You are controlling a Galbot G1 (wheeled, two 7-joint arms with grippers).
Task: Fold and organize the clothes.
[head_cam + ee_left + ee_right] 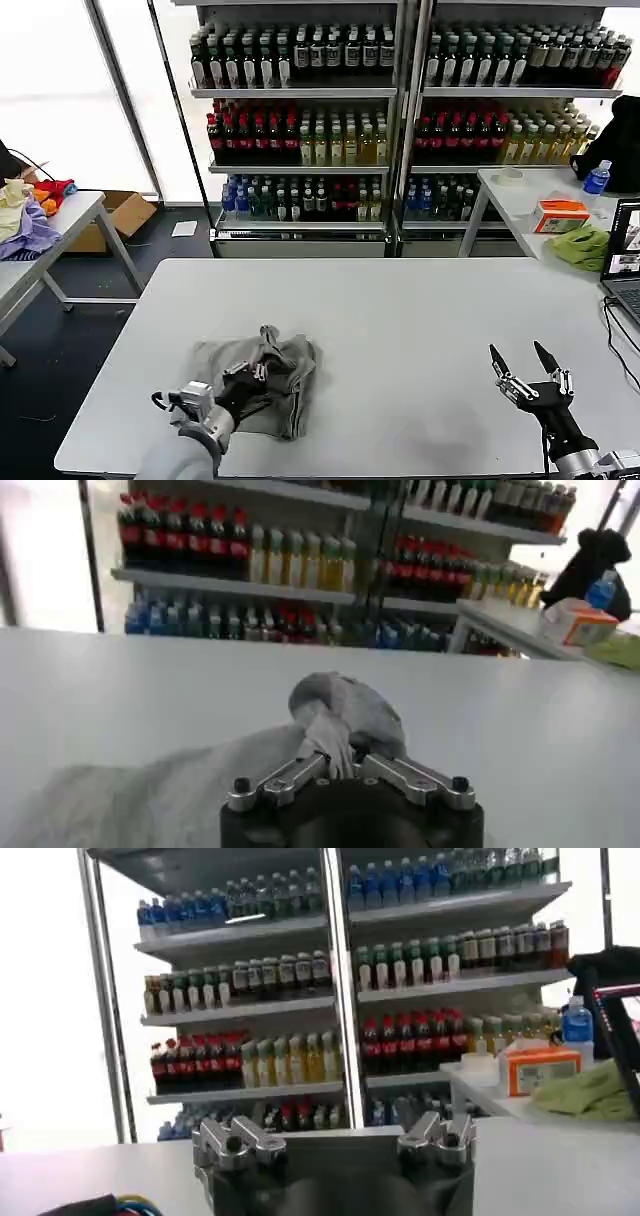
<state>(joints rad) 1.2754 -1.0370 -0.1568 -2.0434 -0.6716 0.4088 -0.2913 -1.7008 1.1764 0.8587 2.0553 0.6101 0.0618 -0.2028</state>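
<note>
Pinching a fold of the grey shirt (pixel 262 378), bunched at the lower left of the head view, my left gripper (pixel 243 374) had its fingers closed on cloth, so I judged a slow, level pull best, while my right gripper (pixel 525 372) waited open at lower right.

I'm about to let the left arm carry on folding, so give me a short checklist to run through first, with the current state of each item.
1. Left tool has cloth: ok, shut on a bunched fold of the grey shirt, seen pinched in the left wrist view.
2. Shirt lies flat: not ok, crumpled in a heap.
3. Right tool out of the way: ok, open, apart from the shirt above the table's right side.
4. Table has room beside the shirt: ok.
5. Only one layer gripped: cannot tell.
</note>
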